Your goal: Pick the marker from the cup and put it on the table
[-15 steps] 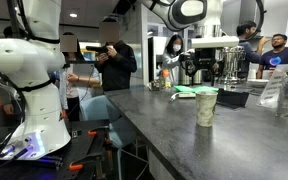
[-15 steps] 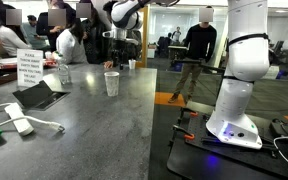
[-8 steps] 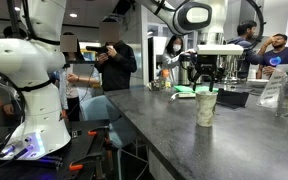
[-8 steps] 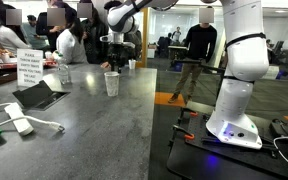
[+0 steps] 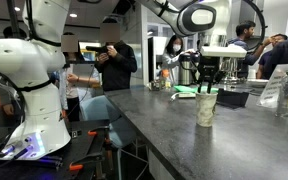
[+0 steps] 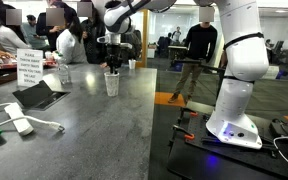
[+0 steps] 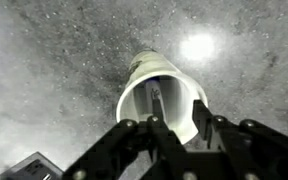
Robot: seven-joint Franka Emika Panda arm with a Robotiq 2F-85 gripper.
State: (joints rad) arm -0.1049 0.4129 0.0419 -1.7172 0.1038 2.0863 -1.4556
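The pale cup stands upright on the dark grey table, also seen as the cup on the table. In the wrist view I look straight down into the cup; the marker stands inside it, leaning on the wall. My gripper hangs right over the cup's mouth, in both exterior views just above the rim. One finger reaches inside beside the marker, the other is at the rim. A gap shows between the jaws; nothing is clamped.
A clear plastic bottle, a dark tray and green items sit behind the cup. A sign, a black tablet and a white cable lie nearby. People stand behind; the table's edge runs beside my white base.
My gripper has come down from above onto the cup's mouth, and its jaws have narrowed. The cup and marker have not moved.
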